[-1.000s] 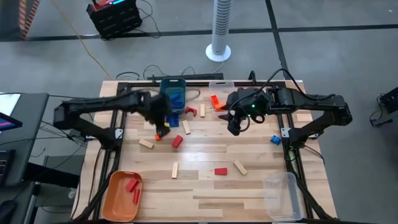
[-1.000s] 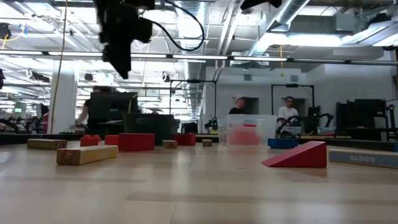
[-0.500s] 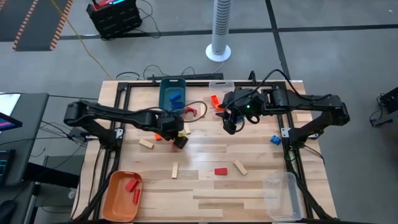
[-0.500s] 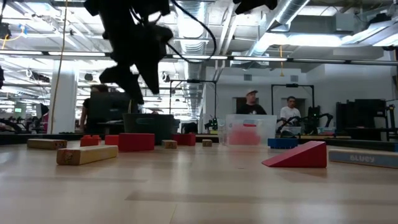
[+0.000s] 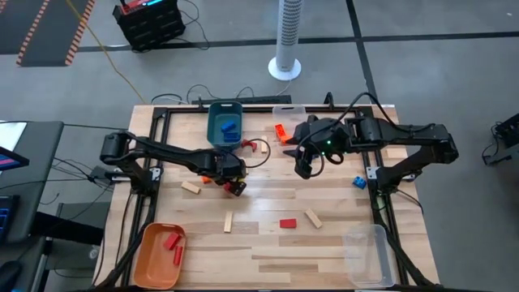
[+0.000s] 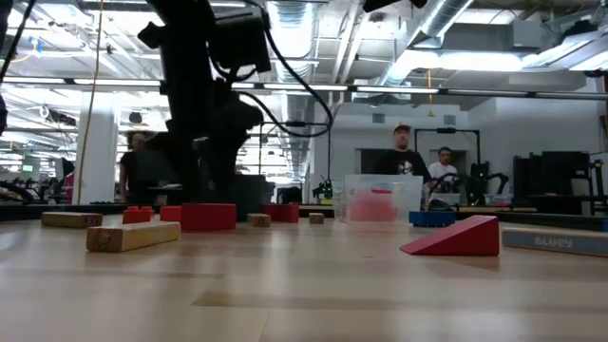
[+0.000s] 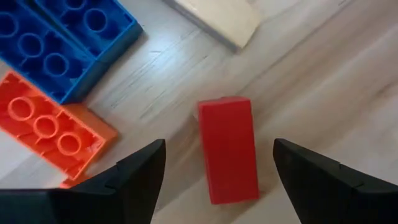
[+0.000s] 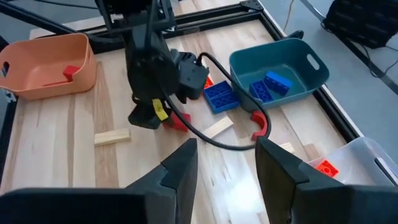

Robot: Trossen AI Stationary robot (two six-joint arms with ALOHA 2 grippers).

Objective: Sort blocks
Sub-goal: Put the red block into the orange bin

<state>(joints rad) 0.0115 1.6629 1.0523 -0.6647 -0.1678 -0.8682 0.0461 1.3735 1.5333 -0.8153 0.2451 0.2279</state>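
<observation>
A teal bin [image 5: 214, 122] sits at the far edge of the wooden table [image 5: 268, 243]. An orange bin [image 5: 150, 264] is at one near corner, and a clear bin [image 5: 366, 258] at the other. A white fan [image 5: 286, 40] stands on the floor. Two people [image 6: 403, 152] stand far back in the room.

A plain red brick [image 7: 228, 148] lies flat on the wooden table. Close beside it lie an orange studded brick [image 7: 53, 132], a blue studded plate [image 7: 65, 38] and a light wood block [image 7: 219, 18]. More red [image 5: 288, 223] and wood blocks [image 5: 312, 218] lie scattered across the table.
</observation>
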